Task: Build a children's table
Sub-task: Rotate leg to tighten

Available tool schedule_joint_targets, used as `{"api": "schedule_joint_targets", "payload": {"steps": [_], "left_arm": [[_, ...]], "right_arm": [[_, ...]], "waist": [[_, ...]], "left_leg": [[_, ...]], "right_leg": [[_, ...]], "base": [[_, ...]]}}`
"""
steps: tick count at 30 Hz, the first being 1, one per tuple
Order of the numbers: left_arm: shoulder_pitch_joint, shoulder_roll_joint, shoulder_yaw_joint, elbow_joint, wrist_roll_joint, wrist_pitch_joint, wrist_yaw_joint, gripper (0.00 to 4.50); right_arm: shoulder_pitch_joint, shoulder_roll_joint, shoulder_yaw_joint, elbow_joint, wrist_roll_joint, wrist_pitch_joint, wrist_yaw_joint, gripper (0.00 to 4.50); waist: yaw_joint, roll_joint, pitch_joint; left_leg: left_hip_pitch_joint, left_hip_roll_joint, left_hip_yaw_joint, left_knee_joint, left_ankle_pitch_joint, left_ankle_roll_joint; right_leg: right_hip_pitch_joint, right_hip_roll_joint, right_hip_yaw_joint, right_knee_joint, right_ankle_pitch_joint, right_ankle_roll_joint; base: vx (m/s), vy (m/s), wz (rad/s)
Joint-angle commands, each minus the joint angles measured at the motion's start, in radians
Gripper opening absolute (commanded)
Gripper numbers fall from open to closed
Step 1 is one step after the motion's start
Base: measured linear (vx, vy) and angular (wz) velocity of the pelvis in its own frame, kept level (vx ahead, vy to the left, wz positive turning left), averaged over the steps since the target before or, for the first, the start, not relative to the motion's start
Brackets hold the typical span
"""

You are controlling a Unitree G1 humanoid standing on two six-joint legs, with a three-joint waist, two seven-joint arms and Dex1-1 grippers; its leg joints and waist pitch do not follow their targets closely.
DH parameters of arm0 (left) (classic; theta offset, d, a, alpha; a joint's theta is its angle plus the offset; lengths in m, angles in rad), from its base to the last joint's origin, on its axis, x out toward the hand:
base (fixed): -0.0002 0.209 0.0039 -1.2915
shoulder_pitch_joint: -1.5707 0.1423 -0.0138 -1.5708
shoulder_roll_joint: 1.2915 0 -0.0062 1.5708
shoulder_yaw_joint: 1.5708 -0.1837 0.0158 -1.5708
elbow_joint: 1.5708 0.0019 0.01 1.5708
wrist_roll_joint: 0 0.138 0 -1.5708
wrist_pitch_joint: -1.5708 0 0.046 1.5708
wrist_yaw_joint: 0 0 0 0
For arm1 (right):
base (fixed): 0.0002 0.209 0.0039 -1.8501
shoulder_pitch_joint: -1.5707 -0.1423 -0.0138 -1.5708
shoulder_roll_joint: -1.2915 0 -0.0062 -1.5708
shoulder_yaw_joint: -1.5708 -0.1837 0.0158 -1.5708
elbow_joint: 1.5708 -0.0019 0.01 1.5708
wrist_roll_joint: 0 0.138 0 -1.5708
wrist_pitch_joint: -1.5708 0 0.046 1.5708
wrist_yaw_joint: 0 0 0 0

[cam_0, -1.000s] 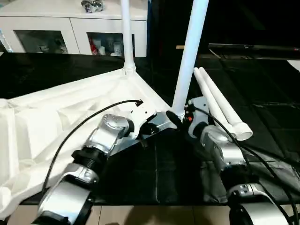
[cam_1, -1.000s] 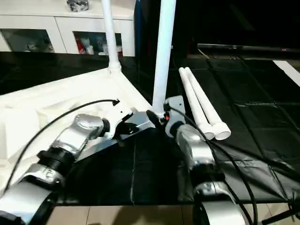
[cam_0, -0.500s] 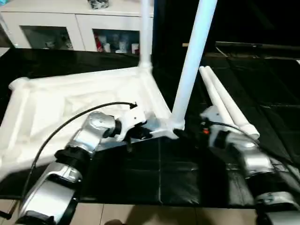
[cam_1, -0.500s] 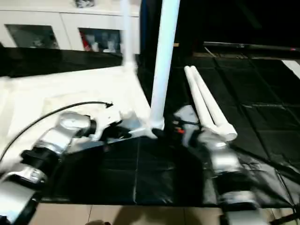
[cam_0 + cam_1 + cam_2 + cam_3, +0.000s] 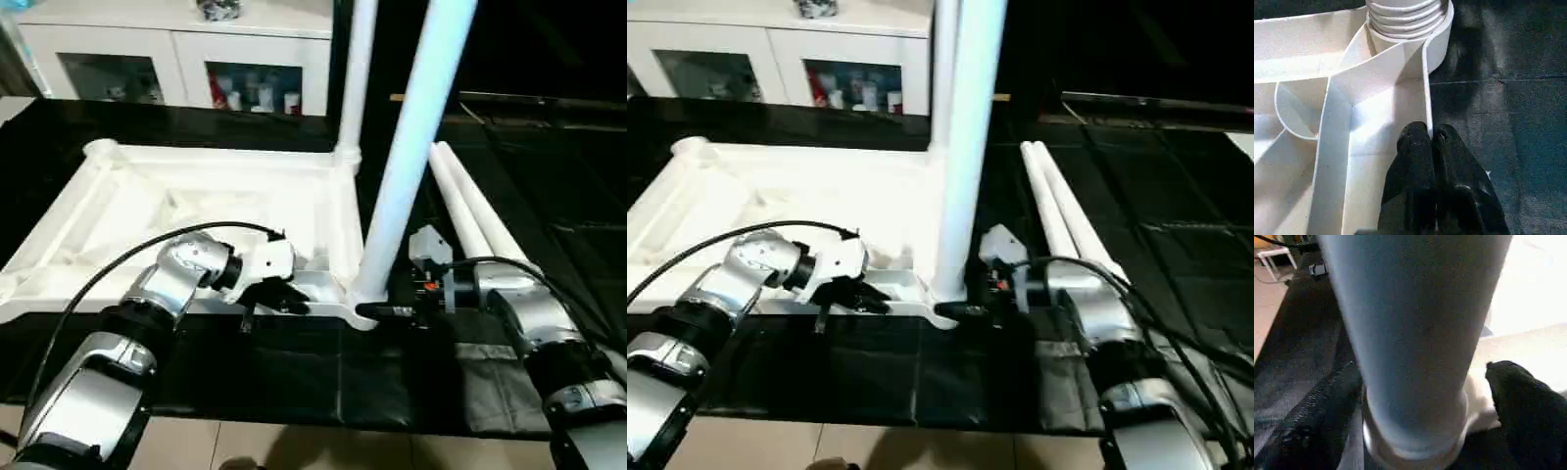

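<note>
- Left eye view: the left gripper (image 5: 277, 302) is pinched on the near frame wall of the upturned children's table (image 5: 127, 211), which lies on the black mat (image 5: 294, 372). The right gripper (image 5: 384, 310) straddles the near-corner leg (image 5: 407, 157); two loose legs (image 5: 470, 211) lie beside it.
- Left wrist view: black fingers (image 5: 1415, 161) clamp the thin wall.
- Right wrist view: the wide-spread fingers (image 5: 1528, 406) flank the leg's base without gripping.

The right gripper (image 5: 384, 311) has the near upright leg (image 5: 407, 157) between its fingers, blocking any forward reach. Two loose legs (image 5: 470, 211) lie close beyond its wrist. The left gripper (image 5: 1431, 142) pinches the frame wall (image 5: 1426, 98); open black mat (image 5: 1508, 122) lies beside it.
</note>
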Motion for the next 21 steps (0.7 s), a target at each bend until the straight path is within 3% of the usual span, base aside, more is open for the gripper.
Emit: {"api": "schedule_joint_targets", "payload": {"steps": [1, 2, 13, 20, 21], "left_arm": [[-0.007, -0.002, -0.046, 0.019, 0.036, -0.027, -0.043, 0.0], [-0.008, -0.003, -0.046, 0.021, 0.037, -0.03, -0.047, 0.0], [-0.012, -0.002, -0.05, 0.046, 0.039, -0.048, -0.046, 0.0], [-0.012, -0.014, -0.03, 0.062, 0.028, 0.012, -0.024, 0.0], [-0.013, -0.026, -0.016, 0.067, 0.02, 0.058, 0.005, 0.0]], "right_arm": [[-0.015, -0.005, 0.01, 0.004, 0.0, 0.0, 0.032, 4.04], [-0.015, -0.005, 0.014, 0.005, 0.0, -0.002, 0.038, 3.89], [-0.016, 0.001, 0.019, 0.035, 0.003, -0.015, 0.057, 3.03], [0.001, 0.018, 0.019, 0.022, 0.013, 0.005, 0.057, 2.69], [0.013, 0.036, 0.011, 0.012, 0.022, 0.038, 0.023, 2.67]], "waist": [[-0.005, -0.011, -0.07], [-0.002, -0.007, -0.07], [-0.002, -0.007, -0.07], [-0.001, -0.005, -0.07], [-0.002, -0.004, -0.069]], "left_leg": [[0.012, 0.042, -0.003, -0.051, -0.161, 0.074], [0.012, 0.042, -0.004, -0.051, -0.157, 0.075], [0.012, 0.042, -0.005, -0.051, -0.159, 0.067], [0.011, 0.041, -0.005, -0.05, -0.163, 0.066], [0.013, 0.041, -0.004, -0.051, -0.166, 0.064]], "right_leg": [[0.056, -0.071, 0.044, -0.058, -0.054, -0.259], [0.056, -0.072, 0.044, -0.056, -0.059, -0.257], [0.056, -0.072, 0.044, -0.058, -0.08, -0.247], [0.057, -0.072, 0.044, -0.058, -0.081, -0.251], [0.055, -0.071, 0.044, -0.059, -0.088, -0.251]], "base": [[0.0, 0.0, 0.0], [0.0, 0.0, 0.0], [0.0, 0.0, 0.0], [0.0, 0.0, 0.0], [0.0, 0.0, 0.0]]}}
